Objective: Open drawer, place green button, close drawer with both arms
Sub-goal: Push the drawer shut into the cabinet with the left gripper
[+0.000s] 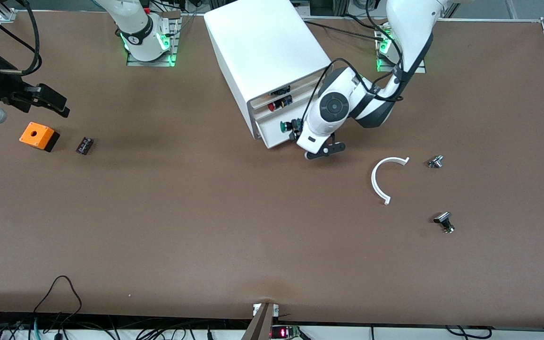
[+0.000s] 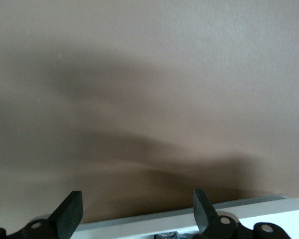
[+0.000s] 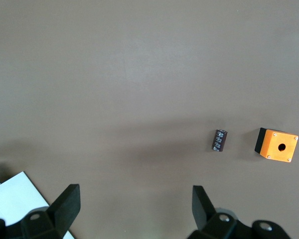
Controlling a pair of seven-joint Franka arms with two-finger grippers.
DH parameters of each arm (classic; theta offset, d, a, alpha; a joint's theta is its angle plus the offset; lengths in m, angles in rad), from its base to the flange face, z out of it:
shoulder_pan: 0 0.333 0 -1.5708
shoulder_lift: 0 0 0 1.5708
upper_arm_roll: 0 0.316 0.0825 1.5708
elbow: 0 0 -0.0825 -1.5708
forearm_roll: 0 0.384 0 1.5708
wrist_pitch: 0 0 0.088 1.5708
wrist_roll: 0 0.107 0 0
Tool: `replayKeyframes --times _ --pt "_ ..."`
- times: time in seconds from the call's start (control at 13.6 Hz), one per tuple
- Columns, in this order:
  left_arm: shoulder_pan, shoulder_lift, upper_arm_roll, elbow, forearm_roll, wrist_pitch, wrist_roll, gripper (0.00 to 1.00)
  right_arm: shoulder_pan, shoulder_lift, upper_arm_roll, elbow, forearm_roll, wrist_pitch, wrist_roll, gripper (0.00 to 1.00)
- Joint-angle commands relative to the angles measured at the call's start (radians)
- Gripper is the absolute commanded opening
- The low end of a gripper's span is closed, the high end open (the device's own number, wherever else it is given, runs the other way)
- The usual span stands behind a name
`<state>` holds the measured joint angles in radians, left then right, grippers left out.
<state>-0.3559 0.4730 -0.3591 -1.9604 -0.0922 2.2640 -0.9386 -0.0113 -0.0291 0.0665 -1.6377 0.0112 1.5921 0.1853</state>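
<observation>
The white cabinet [image 1: 267, 47] stands toward the arms' bases, with only its bottom drawer pulled out. The open drawer [image 1: 272, 136] holds the green-capped button [image 1: 285, 125]. My left gripper [image 1: 299, 133] is right at this drawer, beside the button. In the left wrist view the left gripper [image 2: 137, 204] is open, with the drawer's white edge [image 2: 189, 219] running between its fingers and nothing gripped. My right gripper [image 1: 51, 102] waits at the right arm's end of the table. In its wrist view the right gripper [image 3: 136, 199] is open and empty above the table.
A red-capped button [image 1: 276, 105] lies in the middle drawer. An orange box [image 1: 39, 136] and a small dark cylinder [image 1: 84, 145] lie below the right gripper. A white curved strip [image 1: 379, 182] and two small metal parts [image 1: 436, 161] [image 1: 444, 222] lie toward the left arm's end.
</observation>
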Motion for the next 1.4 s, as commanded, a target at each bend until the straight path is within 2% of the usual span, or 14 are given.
replayKeyframes --times 0.0,0.29,0.81,1.32 --pt "-0.009 -0.025 -0.026 -0.022 0.012 -0.023 -0.026 0.98 -0.022 0.003 0.022 0.024 -0.005 -0.026 0.006 0.99" --pt "-0.008 -0.025 -0.051 -0.020 -0.003 -0.081 -0.029 0.98 -0.024 0.001 0.022 0.024 -0.002 -0.023 0.005 0.99" --pt "-0.014 0.001 -0.072 -0.018 -0.084 -0.081 -0.029 0.98 -0.012 0.005 0.024 0.027 -0.027 -0.018 -0.015 0.99" --pt "0.011 -0.008 -0.066 0.003 -0.074 -0.083 0.009 0.99 -0.013 0.005 0.022 0.027 -0.023 -0.023 -0.027 0.99"
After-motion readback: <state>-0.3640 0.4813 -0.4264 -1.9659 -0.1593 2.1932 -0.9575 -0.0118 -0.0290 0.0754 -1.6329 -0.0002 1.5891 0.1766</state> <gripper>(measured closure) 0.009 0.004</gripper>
